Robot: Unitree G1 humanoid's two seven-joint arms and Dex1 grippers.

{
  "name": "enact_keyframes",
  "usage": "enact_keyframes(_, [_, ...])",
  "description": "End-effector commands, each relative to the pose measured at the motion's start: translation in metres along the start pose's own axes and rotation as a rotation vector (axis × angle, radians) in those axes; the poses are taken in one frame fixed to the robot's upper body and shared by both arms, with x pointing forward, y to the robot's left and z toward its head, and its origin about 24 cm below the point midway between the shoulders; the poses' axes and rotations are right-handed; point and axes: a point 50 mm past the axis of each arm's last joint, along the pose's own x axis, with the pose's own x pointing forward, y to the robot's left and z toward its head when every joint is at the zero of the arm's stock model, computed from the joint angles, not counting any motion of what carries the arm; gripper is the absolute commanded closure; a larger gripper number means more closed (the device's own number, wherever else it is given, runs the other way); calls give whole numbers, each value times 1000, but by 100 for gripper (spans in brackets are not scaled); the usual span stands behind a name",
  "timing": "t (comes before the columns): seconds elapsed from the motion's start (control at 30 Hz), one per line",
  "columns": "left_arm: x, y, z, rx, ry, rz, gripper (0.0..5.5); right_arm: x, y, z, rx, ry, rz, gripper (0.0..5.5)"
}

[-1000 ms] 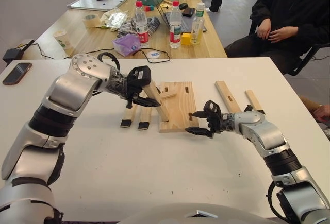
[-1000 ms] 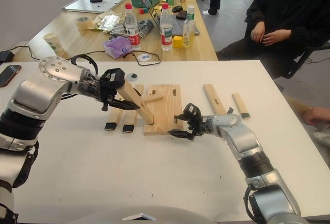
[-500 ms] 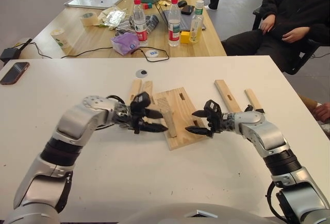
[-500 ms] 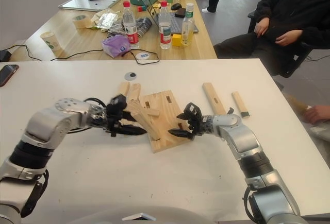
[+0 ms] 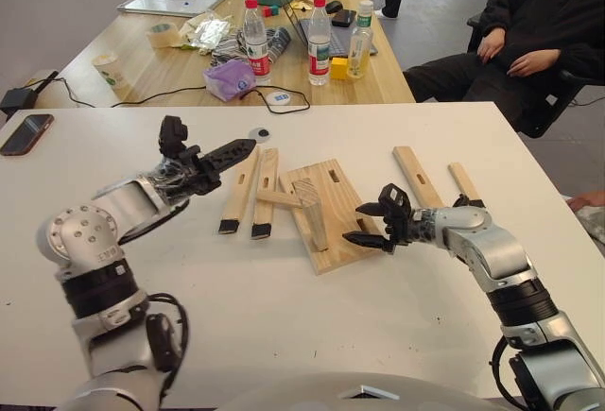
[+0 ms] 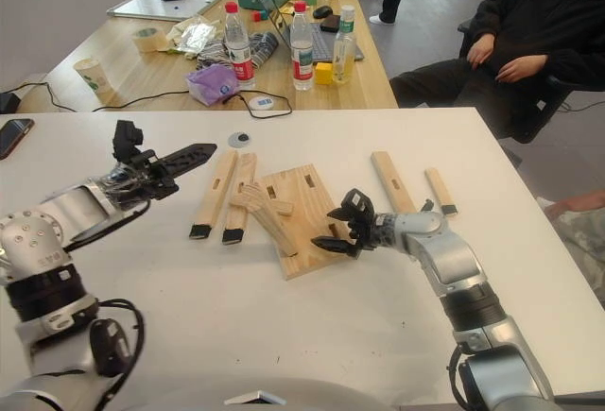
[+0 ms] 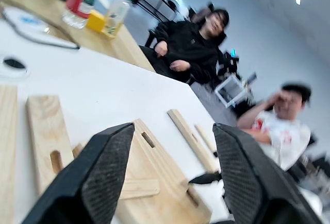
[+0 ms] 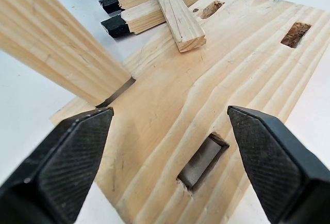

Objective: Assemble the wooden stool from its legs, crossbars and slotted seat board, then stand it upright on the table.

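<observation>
The pale, rectangular slotted seat board [image 5: 337, 196] is seen lying flat and askew on the white table [image 5: 236, 307], between the two arms. A thick pale wooden leg [image 5: 311, 214] is planted on it, tilted, its lower end at a slot by the board's near edge, and a short pale crossbar [image 5: 276, 199] is laid with one end on the board's left side. Just to the left, two long pale legs with black tips [image 5: 238, 189] are lined up side by side on the table. To the right, well apart from the board, a longer slotted wooden slat [image 5: 417, 176] and a shorter wooden piece [image 5: 464, 182] are left lying flat. The right gripper [image 5: 365, 224] is held at the board's right edge, fingers spread wide with nothing between them. The left gripper [image 5: 210, 139] is poised off to the left, above the table, fingers likewise parted and empty. Behind, a wooden desk [image 5: 180, 76] is cluttered with bottles.
</observation>
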Motion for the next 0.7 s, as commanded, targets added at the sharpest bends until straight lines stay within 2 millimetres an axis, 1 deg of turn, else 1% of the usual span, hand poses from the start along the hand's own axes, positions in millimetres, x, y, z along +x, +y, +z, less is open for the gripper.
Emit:
enact_keyframes(0.03, [11,27,-38,-502,-151,267,272,-3,2,1,14,-20,-19,141])
enact_keyframes(0.13, [15,29,-51,-705,-197,426,272,-3,3,-1,18,-20,-26,141])
enact_keyframes(0.2, [17,25,-61,-814,-185,493,272,-2,4,-2,22,-22,-30,141])
enact_keyframes(0.37, [9,8,-84,-1007,-121,589,272,-4,7,-11,44,-25,-53,141])
enact_keyframes(0.47, [2,1,-87,-1080,-73,616,272,-4,10,-14,55,-29,-64,141])
enact_keyframes(0.53, [2,-5,-91,-1121,-12,608,272,-2,12,-16,60,-28,-66,141])
enact_keyframes(0.63, [12,-15,-108,-1168,92,583,272,0,13,-16,61,-27,-62,141])
enact_keyframes(0.7, [13,-13,-120,-1173,140,611,272,0,13,-16,59,-25,-61,141])
